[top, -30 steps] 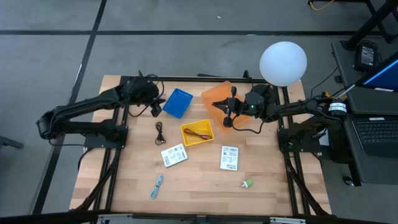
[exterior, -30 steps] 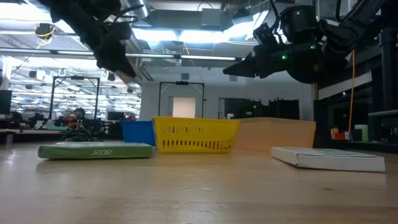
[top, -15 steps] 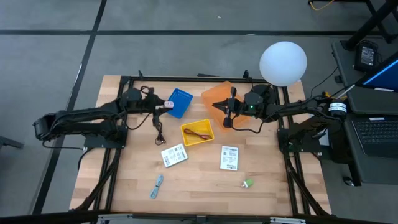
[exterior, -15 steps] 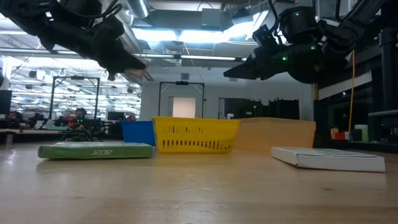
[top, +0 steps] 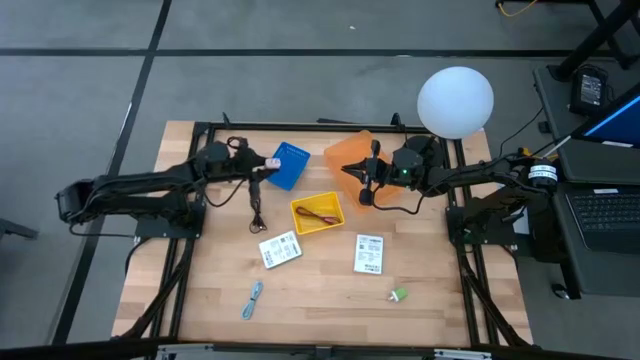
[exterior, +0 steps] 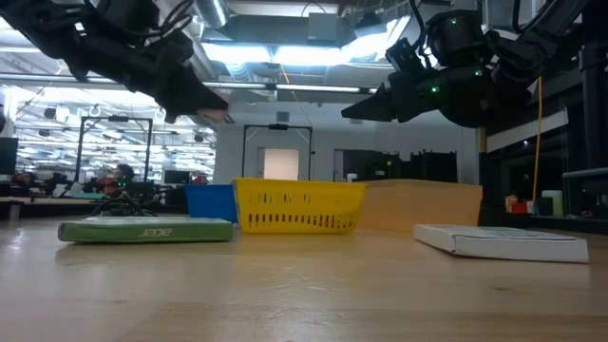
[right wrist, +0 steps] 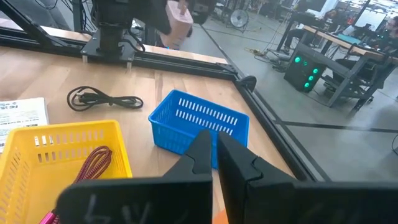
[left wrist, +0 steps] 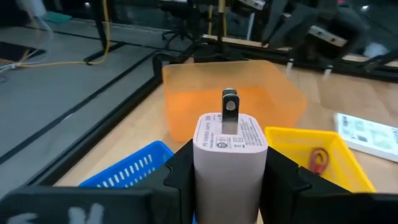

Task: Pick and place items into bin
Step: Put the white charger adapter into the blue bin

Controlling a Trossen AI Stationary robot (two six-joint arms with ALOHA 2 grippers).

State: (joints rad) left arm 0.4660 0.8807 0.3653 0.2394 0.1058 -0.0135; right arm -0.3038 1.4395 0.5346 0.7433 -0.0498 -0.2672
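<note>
Carry stage of a pick-and-place. My left gripper [left wrist: 227,177] is clamped on the pink charger block [left wrist: 229,155], prongs pointing away from the wrist, held in the air. In the high view the block [top: 272,163] hangs at the nine o'clock edge of the blue bin [top: 288,165], well above the table [top: 320,300]. My right gripper [right wrist: 210,152] waits with fingers pressed together, holding nothing, over the orange bin [top: 352,160].

Already binned: the dark-red cord [top: 319,216] lies in the yellow bin [top: 317,213]. Not yet binned: the black cord [top: 257,213] at nine o'clock of the yellow bin; two white packets [top: 280,249] [top: 369,253] at seven and five o'clock of it; the blue-silver piece [top: 252,298] and the green piece [top: 399,294] near the table's six o'clock edge.

Next move, as I judge it: carry the block toward three o'clock until it stands fully inside the blue bin's rim, then part the fingers. Releasing too soon risks it landing on the rim or beside the bin.
</note>
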